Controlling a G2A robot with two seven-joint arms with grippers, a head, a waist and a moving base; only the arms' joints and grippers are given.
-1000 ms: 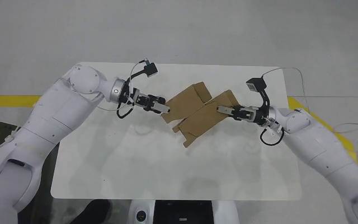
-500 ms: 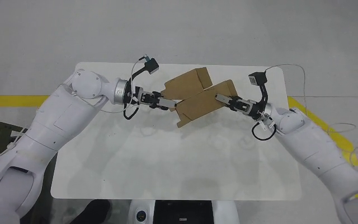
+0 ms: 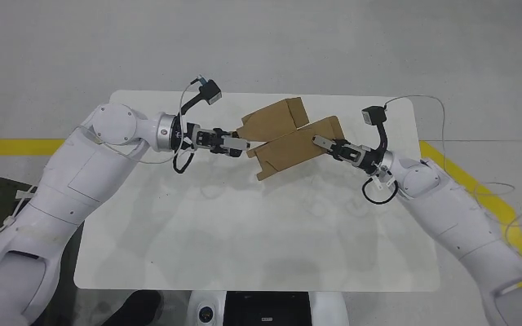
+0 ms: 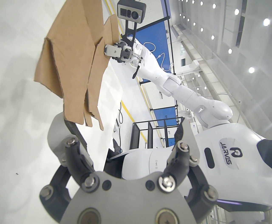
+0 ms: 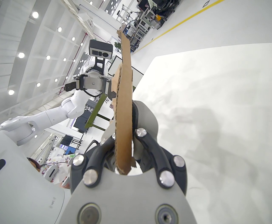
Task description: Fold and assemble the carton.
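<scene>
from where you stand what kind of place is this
Probably a large robotics test hall or factory floor: rows of ceiling lights high overhead, a yellow floor line, and equipment racks beyond the table.

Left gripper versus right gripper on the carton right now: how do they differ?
The left gripper is open wide; the right gripper is shut on the carton. The left gripper has only a carton corner at one side of its open jaws, unclamped; the right gripper has the cardboard edge running between its jaws. Both sit at opposite ends of the carton, facing each other.
</scene>
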